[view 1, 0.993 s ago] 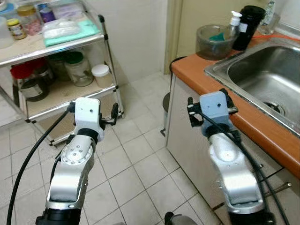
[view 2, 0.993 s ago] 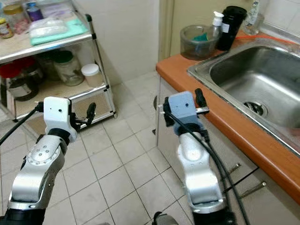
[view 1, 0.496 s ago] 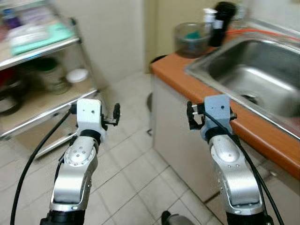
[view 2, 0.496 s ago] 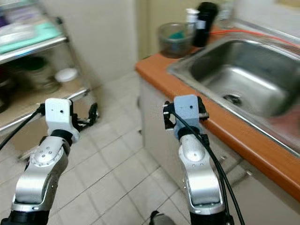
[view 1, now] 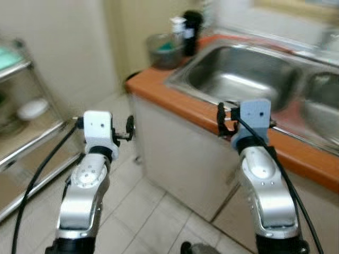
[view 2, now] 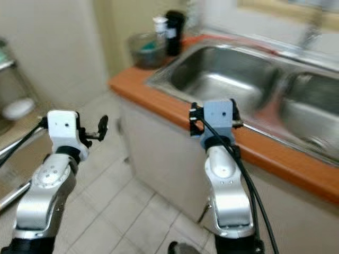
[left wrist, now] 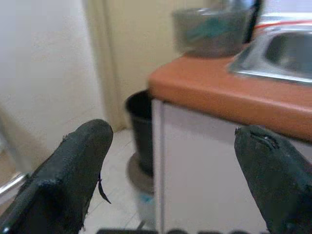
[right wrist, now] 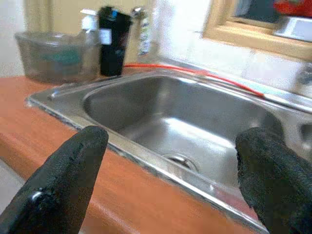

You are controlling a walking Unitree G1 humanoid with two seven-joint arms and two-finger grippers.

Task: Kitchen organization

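Evidently the view has swung from the shelving to the sink (right wrist: 180, 122), probably an approach, with left gripper (left wrist: 170, 175) and right gripper (right wrist: 170, 180) both spread apart and empty.

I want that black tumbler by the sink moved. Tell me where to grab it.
Grip the black tumbler around its middle, likely from the sink side with the right claw: it stands upright, and the pump bottle and bowl crowd its other side.

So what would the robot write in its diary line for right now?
phase: facing sink | left gripper: open, holding nothing, by counter | right gripper: open, holding nothing, over counter edge | bowl and black cup at counter's end
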